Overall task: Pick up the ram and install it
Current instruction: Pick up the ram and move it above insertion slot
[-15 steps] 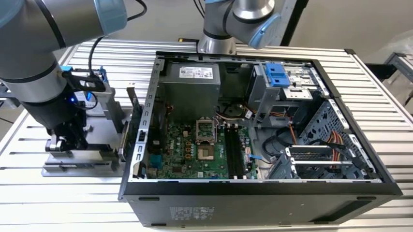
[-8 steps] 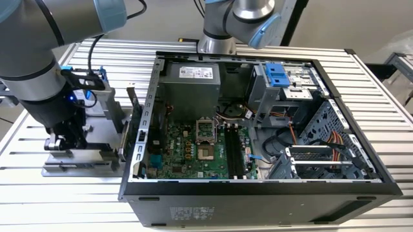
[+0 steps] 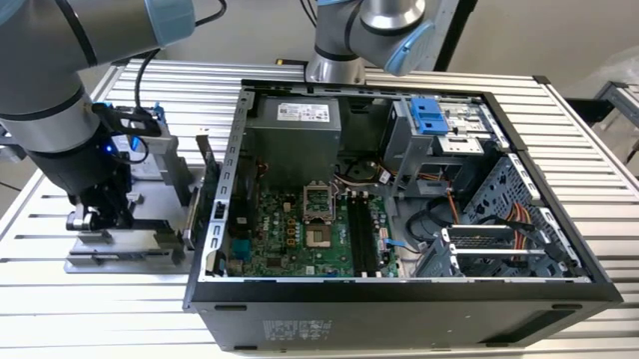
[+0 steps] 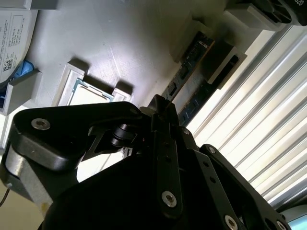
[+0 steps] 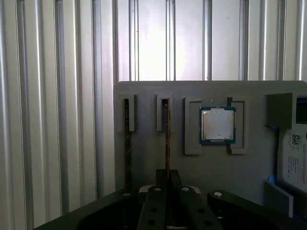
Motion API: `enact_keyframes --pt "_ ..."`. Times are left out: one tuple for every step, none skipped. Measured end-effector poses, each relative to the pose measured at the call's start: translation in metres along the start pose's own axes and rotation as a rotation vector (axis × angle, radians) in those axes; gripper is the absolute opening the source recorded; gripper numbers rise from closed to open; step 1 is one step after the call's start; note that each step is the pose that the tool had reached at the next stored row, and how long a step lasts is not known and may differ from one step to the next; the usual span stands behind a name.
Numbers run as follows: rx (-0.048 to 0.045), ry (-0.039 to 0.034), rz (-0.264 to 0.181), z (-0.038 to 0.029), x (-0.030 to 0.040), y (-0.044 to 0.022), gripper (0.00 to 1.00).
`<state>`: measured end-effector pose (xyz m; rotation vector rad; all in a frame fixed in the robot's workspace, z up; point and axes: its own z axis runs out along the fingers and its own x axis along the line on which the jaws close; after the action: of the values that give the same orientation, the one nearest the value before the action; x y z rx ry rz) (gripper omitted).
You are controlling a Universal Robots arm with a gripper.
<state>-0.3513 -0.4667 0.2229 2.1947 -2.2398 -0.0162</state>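
The claw [image 5: 168,173] is narrow, its tips drawn together right at the ram [image 5: 167,139], which stands on edge in the second slot from one side edge of the grey tray [image 5: 144,153]. I cannot tell whether it grips. The tray sits on the ribbed tabletop [image 5: 72,96].

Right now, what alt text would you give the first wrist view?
The gripper hangs over a grey holder tray on a ribbed metal table, lined up with a ram stick standing on edge in its slot, a second ram stick alongside. A silver processor chip sits in another pocket.
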Motion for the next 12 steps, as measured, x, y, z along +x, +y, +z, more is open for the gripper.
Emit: enact_keyframes --pt "0.0000 0.0000 0.000 -0.0005 0.0000 0.0000 0.00" --pt "-0.0001 0.0001 0.000 -0.0011 0.0000 0.0000 0.00" --pt "-0.0001 0.0000 0.000 -0.0017 0.0000 0.0000 0.00" --pt "-0.0001 0.0001 0.000 -0.0023 0.0000 0.0001 0.00" --pt "-0.0002 0.0001 0.000 -0.0030 0.0000 0.0001 0.00" --pt "-0.0001 0.0001 0.000 -0.0038 0.0000 0.0001 0.00" --pt "-0.0001 0.0000 0.000 -0.0045 0.0000 0.0001 0.00" --pt "-0.0001 0.0000 0.000 -0.0054 0.0000 0.0001 0.00" --pt "-0.0001 0.0001 0.000 -0.0062 0.0000 0.0001 0.00" --pt "-0.0001 0.0001 0.000 -0.0070 0.0000 0.0001 0.00" --pt "-0.0001 0.0000 0.000 -0.0076 0.0000 0.0001 0.00" --pt "-0.0001 0.0000 0.000 -0.0084 0.0000 0.0001 0.00"
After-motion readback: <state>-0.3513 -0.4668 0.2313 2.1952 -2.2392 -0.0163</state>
